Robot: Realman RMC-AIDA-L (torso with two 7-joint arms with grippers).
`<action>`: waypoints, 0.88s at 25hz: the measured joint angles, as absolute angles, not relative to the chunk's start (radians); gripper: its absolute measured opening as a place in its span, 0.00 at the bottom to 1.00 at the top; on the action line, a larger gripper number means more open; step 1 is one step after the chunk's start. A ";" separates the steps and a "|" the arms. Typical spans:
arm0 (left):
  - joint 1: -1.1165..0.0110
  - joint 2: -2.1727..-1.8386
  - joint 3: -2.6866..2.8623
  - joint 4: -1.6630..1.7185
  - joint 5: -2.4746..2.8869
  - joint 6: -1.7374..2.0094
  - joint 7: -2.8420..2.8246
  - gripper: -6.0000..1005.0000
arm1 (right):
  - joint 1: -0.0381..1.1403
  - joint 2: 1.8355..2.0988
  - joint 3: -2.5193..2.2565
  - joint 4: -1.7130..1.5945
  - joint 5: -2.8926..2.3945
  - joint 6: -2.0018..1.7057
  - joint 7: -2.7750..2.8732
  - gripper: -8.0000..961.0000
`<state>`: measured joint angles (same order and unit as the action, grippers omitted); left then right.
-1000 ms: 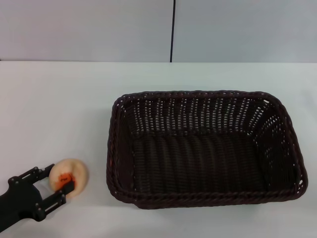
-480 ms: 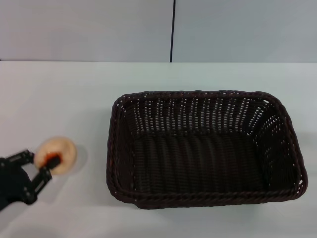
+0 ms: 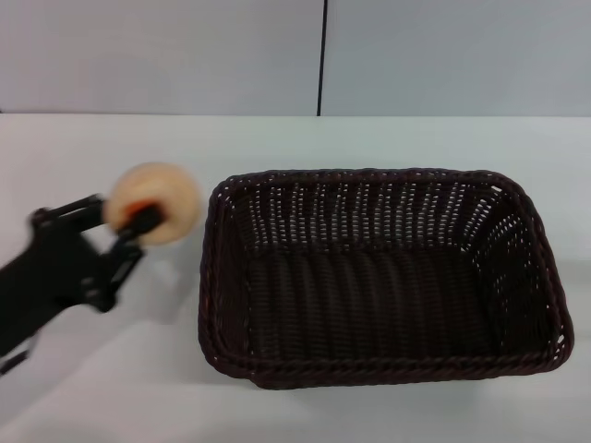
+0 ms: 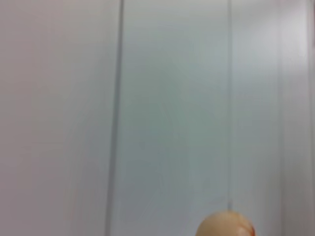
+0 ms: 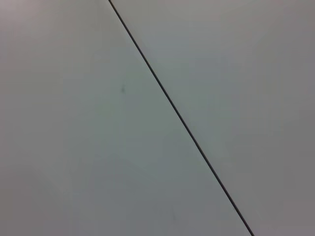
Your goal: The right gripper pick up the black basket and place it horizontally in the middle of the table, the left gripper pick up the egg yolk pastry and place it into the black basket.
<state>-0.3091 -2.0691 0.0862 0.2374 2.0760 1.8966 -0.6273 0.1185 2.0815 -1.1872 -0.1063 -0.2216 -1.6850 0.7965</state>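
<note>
Your head view looks forward and down from high above the surface [image 3: 102,378], taking in part of its width with the black basket [image 3: 380,275] at 3 o'clock of centre and the wall at 12. Your left wrist view faces a pale panelled wall, sharing the egg yolk pastry [image 3: 155,203] [image 4: 226,224] with the head view. Your right wrist view shows only a plain pale panel with one seam.
</note>
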 joint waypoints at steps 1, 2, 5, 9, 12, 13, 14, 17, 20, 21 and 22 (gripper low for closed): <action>-0.337 -2.069 0.099 0.181 2.079 1.877 -0.595 0.23 | 0.117 2.082 -1.187 -0.103 -0.221 -1.688 0.796 0.82; -0.351 -2.069 0.111 0.142 2.080 1.861 -0.546 0.25 | 0.116 2.082 -1.187 -0.103 -0.221 -1.691 0.796 0.82; -0.361 -2.070 0.119 0.092 2.080 1.839 -0.462 0.30 | 0.115 2.082 -1.187 -0.103 -0.221 -1.698 0.796 0.82; -0.368 -2.069 0.115 0.020 2.078 1.803 -0.355 0.37 | 0.112 2.082 -1.177 -0.102 -0.220 -1.700 0.796 0.82; -0.376 -2.067 0.119 0.017 2.080 1.792 -0.380 0.42 | 0.113 2.082 -1.149 -0.100 -0.219 -1.701 0.781 0.82; -0.376 -2.067 0.116 0.018 2.078 1.788 -0.384 0.43 | 0.117 2.082 -1.134 -0.099 -0.219 -1.702 0.767 0.82; -0.374 -2.066 0.107 0.019 2.074 1.785 -0.385 0.45 | 0.124 2.081 -1.109 -0.099 -0.219 -1.706 0.748 0.82; -0.358 -2.065 0.035 0.018 2.060 1.779 -0.387 0.55 | 0.148 2.081 -1.030 -0.101 -0.219 -1.719 0.701 0.82; -0.328 -2.066 -0.102 0.014 2.055 1.753 -0.395 0.67 | 0.185 2.079 -0.952 -0.099 -0.219 -1.724 0.658 0.82; -0.297 -2.067 -0.216 0.000 2.055 1.730 -0.396 0.70 | 0.205 2.078 -0.925 -0.097 -0.219 -1.721 0.621 0.82; -0.297 -2.067 -0.216 0.000 2.055 1.730 -0.396 0.72 | 0.205 2.078 -0.925 -0.097 -0.219 -1.721 0.621 0.82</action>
<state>-0.2974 -2.0675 -0.2158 -0.0001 2.0546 1.7304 -0.3962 0.2054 2.0783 -0.9248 -0.0967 -0.2191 -1.7211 0.6212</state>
